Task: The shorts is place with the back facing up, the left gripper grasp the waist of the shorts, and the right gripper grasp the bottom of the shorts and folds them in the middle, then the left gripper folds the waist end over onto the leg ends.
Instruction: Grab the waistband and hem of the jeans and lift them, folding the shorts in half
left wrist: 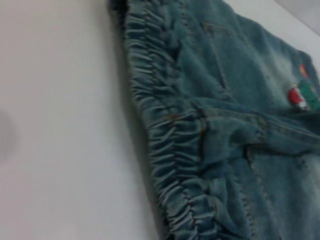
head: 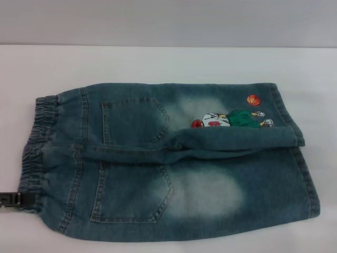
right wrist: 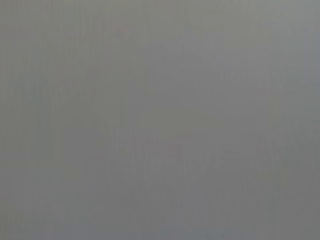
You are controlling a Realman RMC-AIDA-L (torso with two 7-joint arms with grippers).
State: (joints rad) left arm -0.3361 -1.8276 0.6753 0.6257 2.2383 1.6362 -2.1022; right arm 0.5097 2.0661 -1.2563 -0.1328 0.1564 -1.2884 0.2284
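Note:
The faded blue denim shorts (head: 158, 174) lie flat on the white table (head: 158, 63), back up, with both patch pockets showing. The ruffled waist (head: 37, 142) is at the left and the leg ends (head: 308, 179) are at the right. A raised fold runs along the middle seam. The far leg carries the cartoon figure (head: 231, 118) and the orange basketball (head: 253, 99). My left gripper (head: 16, 201) shows as a black tip at the near corner of the waist, touching or just beside it. The left wrist view shows the waist (left wrist: 165, 135) close up. The right gripper is out of view.
Bare white table surrounds the shorts, with a wide strip (left wrist: 60, 125) beside the waistband. The table's far edge meets a grey wall (head: 168, 21). The right wrist view shows only plain grey.

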